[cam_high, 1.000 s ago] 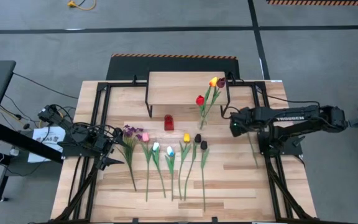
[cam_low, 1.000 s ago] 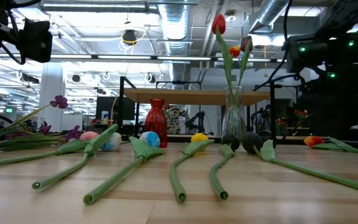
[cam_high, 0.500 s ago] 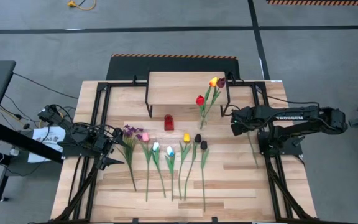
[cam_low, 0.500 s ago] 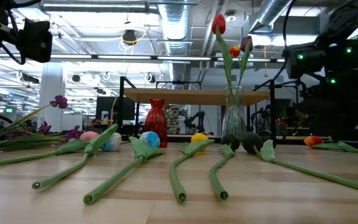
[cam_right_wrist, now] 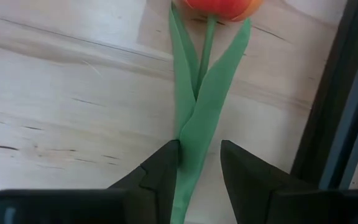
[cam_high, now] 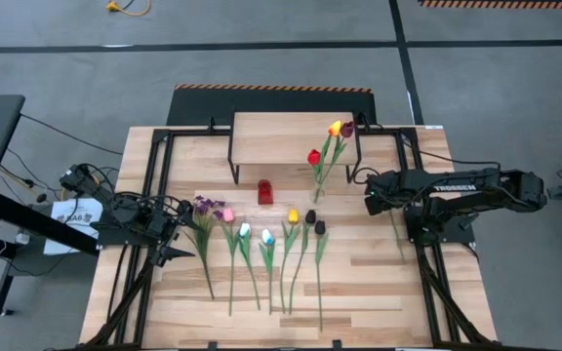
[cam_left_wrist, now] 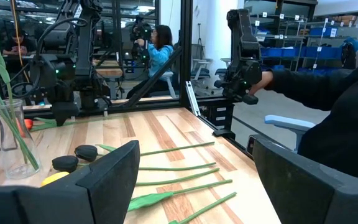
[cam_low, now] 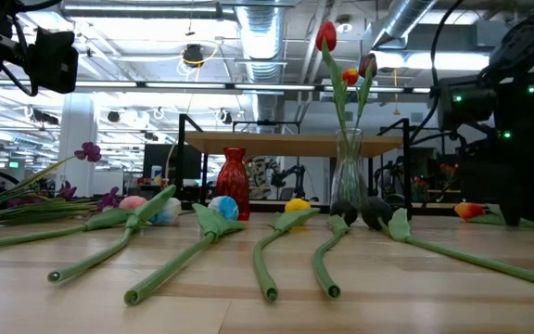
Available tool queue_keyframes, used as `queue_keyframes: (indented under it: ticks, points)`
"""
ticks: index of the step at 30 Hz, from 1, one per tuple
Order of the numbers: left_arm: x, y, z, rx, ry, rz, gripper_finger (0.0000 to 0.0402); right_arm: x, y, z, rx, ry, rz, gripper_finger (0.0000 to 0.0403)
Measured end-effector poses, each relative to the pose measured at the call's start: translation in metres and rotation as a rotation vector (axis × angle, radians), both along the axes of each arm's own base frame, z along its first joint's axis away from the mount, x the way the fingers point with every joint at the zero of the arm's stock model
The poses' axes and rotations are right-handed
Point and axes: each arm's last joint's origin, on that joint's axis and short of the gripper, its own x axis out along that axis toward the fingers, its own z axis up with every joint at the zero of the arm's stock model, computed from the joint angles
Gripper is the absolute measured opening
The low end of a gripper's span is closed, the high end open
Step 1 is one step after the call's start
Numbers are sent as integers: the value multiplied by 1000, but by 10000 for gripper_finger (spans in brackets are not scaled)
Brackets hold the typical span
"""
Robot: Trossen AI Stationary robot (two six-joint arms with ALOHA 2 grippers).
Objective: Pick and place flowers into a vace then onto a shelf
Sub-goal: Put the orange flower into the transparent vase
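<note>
Several flowers (cam_high: pixel 261 244) lie in a row on the plank table, stems toward the near edge. A clear glass vase (cam_high: pixel 318 190) in front of the shelf (cam_high: pixel 291 132) holds three tulips. An orange tulip (cam_right_wrist: pixel 219 6) lies apart by the table's right side, its stem (cam_high: pixel 396 234) running toward the near edge. My right gripper (cam_right_wrist: pixel 197 168) points down over it, open, with one finger on either side of the leafy stem (cam_right_wrist: pixel 194 124). My left gripper (cam_left_wrist: pixel 194 186) waits open at the table's left (cam_high: pixel 180 232), pointing level.
A small red vase (cam_high: pixel 265 191) stands left of the glass vase. Black frame rails (cam_right_wrist: pixel 340 93) run close beside the orange tulip. In the left wrist view a person's dark sleeve (cam_left_wrist: pixel 328 81) reaches in beyond the table, and another person (cam_left_wrist: pixel 160 50) sits farther off.
My right gripper has come down toward the orange tulip and shifted a little toward the table's right edge, with its finger gap unchanged. The flowers and vases have stayed where they were.
</note>
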Motion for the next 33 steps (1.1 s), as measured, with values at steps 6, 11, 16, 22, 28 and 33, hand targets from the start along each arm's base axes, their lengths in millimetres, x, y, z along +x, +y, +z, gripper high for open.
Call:
queue_keyframes:
  ticks: [6,11,16,22,28,33]
  points:
    - [0,0,0,0,0,0,302,0,0,0,2,-9,-12,106]
    - [0,0,0,0,0,0,302,2,0,-1,10,-35,-16,67]
    - [0,0,0,0,0,0,302,4,-1,-1,7,-51,-19,22]
    - [0,0,0,0,0,0,302,4,-1,-1,6,-58,-34,12]
    - [0,0,0,0,0,0,302,4,0,-1,9,-67,-58,18]
    - [0,0,0,0,0,0,302,5,1,-1,25,-72,-51,5]
